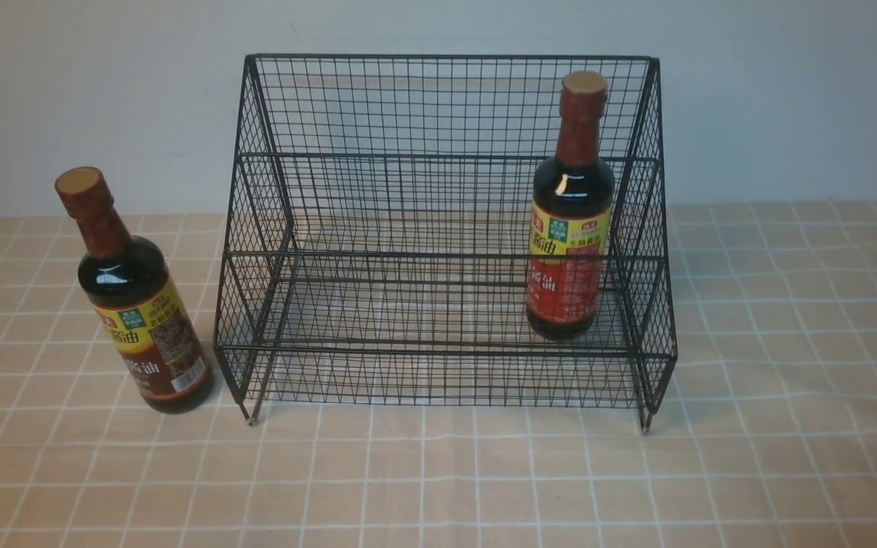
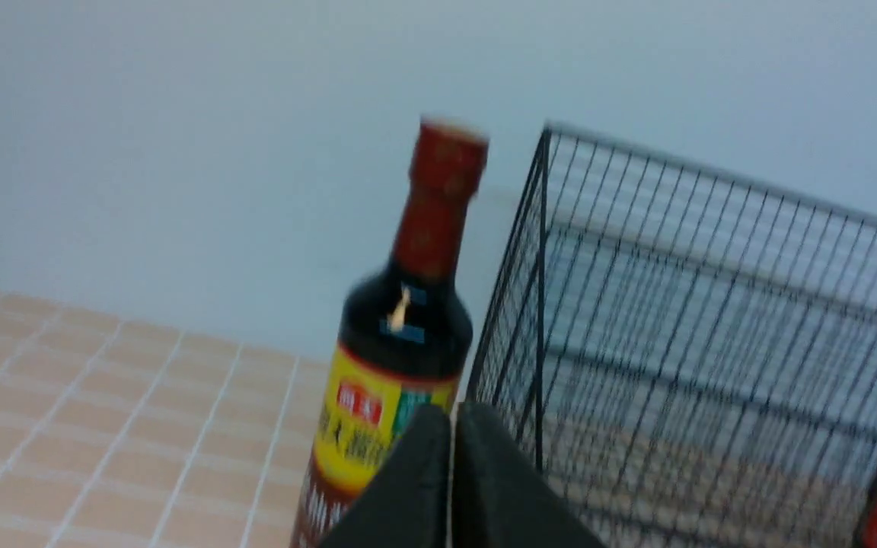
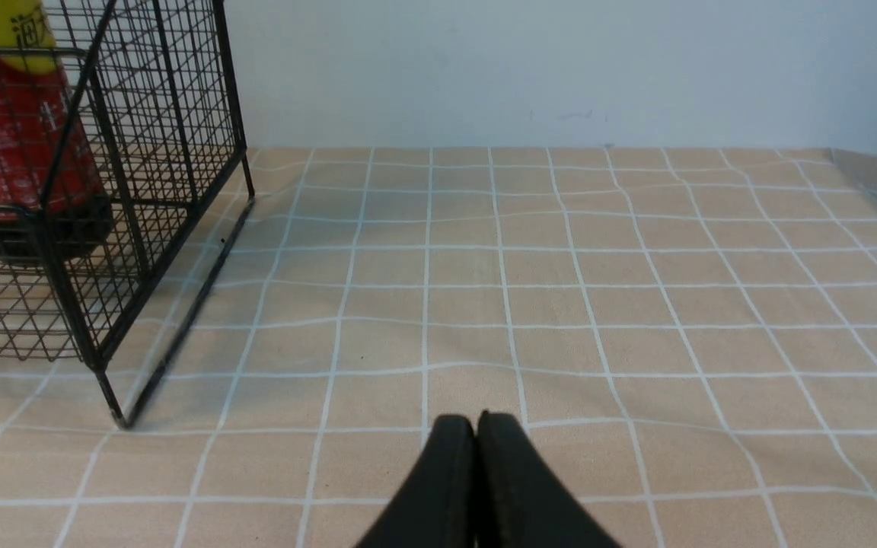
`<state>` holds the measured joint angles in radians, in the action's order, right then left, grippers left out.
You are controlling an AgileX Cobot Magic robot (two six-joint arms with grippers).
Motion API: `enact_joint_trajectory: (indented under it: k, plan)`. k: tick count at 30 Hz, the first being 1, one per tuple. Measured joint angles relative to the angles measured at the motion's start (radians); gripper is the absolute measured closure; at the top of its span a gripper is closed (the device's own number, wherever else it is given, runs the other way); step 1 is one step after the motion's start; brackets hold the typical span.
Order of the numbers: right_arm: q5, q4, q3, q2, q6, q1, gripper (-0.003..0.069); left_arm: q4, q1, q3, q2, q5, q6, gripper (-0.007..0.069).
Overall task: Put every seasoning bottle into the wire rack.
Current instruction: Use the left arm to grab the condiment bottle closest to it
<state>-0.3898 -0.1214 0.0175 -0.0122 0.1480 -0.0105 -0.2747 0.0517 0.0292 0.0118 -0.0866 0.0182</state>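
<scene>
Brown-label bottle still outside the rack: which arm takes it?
Left, most likely. The brown-label bottle stands on the cloth left of the wire rack, and the left gripper is shut and empty, facing it. The right gripper faces cloth beyond the rack's right side.

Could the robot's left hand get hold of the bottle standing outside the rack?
Probably yes, once it opens: the left hand is shut and empty, and nothing visible stands between it and the bottle with the brownish label. The wire rack beside it leaves less room on that side.
</scene>
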Motion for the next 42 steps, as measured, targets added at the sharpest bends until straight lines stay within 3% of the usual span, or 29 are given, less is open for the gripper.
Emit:
enact_joint_trajectory:
  k: [6,13,18,24,26,30,34,42]
  plan:
    - [0.0,0.0,0.0,0.0,0.0,0.0,0.0673,0.045,0.0,-0.011,-0.039,-0.355,-0.002,0.0631]
    - [0.0,0.0,0.0,0.0,0.0,0.0,0.0673,0.25,0.0,-0.169,-0.327,-0.329,-0.002,0.0618]
    - [0.0,0.0,0.0,0.0,-0.001,0.0,0.0673,0.307,0.0,-0.326,-0.645,-0.317,-0.001,0.0501]
    - [0.0,0.0,0.0,0.0,-0.015,0.0,0.0673,0.314,0.0,-0.42,-0.881,-0.405,-0.002,0.0276]
    - [0.0,0.0,0.0,0.0,-0.015,0.0,0.0673,0.313,0.0,-0.452,-0.978,-0.479,-0.002,0.0152]
    - [0.0,0.0,0.0,0.0,-0.015,0.0,0.0673,0.301,0.0,-0.476,-1.098,-0.556,-0.002,0.0052]
    - [0.0,0.0,0.0,0.0,-0.016,0.0,0.0673,0.255,0.0,-0.511,-1.246,-0.628,-0.002,0.0011]
    - [0.0,0.0,0.0,0.0,-0.018,0.0,0.0673,0.208,0.0,-0.554,-1.423,-0.69,-0.002,0.0039]
